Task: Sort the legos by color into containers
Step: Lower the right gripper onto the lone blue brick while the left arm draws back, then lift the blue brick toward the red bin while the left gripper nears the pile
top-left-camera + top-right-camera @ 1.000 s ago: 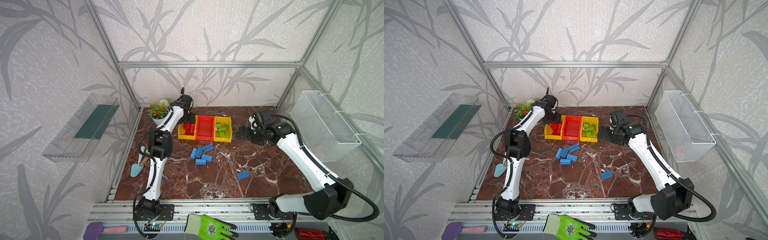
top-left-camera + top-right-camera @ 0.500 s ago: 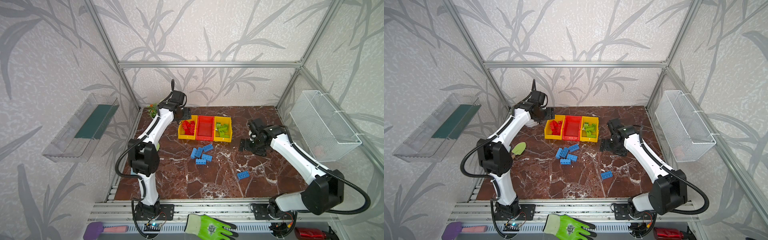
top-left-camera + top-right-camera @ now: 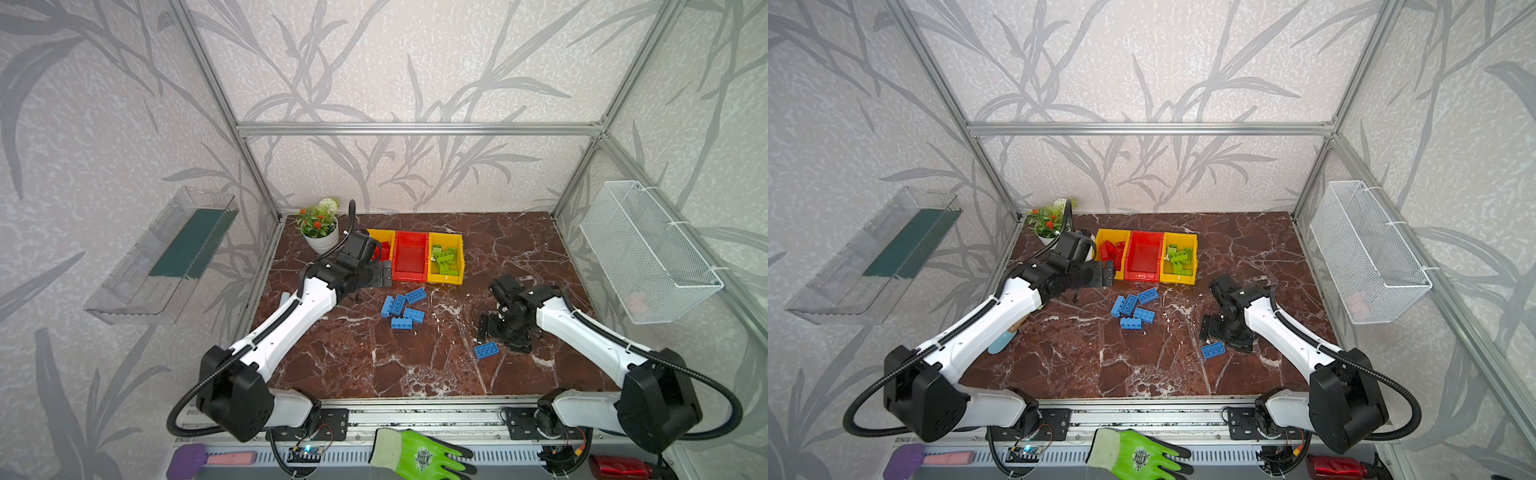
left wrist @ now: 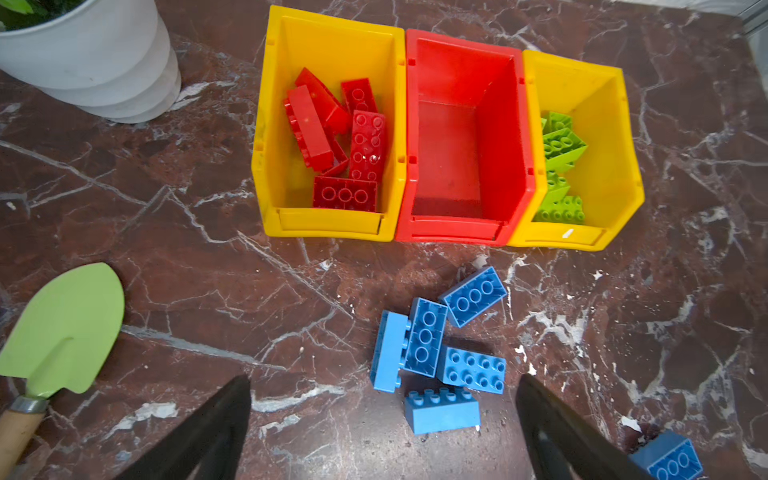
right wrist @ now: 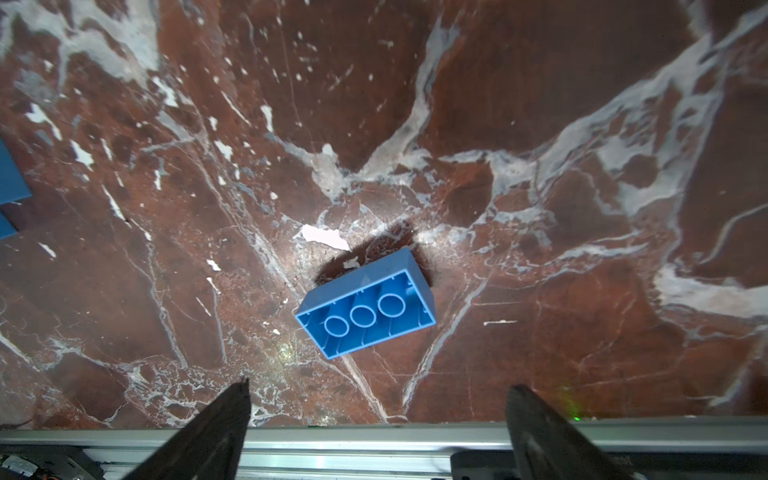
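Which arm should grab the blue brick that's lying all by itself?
Right. The right gripper hovers open just beside the lone blue brick. The left gripper is farther off, over the blue pile.

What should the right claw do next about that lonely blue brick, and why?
Probably ease the right gripper down around the lone blue brick: its jaws stand open and empty, the brick lies hollow side up on the table near them, and the red bin, the only one without bricks, seems left for blue.

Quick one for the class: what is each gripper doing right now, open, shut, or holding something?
Left gripper: open, holding nothing.
Right gripper: open, holding nothing, over a lone blue lego.
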You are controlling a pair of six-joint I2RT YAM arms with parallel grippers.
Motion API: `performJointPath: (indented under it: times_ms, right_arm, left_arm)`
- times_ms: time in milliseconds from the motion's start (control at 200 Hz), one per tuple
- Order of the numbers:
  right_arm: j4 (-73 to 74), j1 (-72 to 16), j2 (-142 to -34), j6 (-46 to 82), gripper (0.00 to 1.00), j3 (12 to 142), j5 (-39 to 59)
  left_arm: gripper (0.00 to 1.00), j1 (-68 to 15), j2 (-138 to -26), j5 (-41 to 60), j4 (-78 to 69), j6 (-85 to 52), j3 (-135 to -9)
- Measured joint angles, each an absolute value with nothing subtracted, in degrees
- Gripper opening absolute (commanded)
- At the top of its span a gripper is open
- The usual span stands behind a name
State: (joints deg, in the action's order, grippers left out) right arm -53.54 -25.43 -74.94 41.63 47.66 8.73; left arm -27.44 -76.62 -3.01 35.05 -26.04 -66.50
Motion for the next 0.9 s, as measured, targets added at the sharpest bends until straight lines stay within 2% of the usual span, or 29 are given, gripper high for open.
performJointPath:
  times_ms: [280,655,815,900]
  right_arm:
    - [-44.82,-26.30,-72.79,49.63,0.93,39.20,12.10]
    - [-35.79,-26.59,-76.34,56.03,0.85,37.87,12.38]
    - [-35.33,-26.79,-80.34,56.18,0.70,39.83,12.01]
    - [-35.33,-27.44,-82.43,55.79,0.57,41.50,11.46]
  left_arm:
    - [0.99,-27.75,-72.23,-3.16,33.61,-28.73,-62.35]
    - [0.99,-27.77,-71.11,-3.84,33.98,-27.38,-62.41]
    - [0.99,-27.79,-71.05,-4.51,34.17,-26.35,-62.43]
    - [0.99,-27.81,-71.16,-4.67,34.30,-25.63,-62.63]
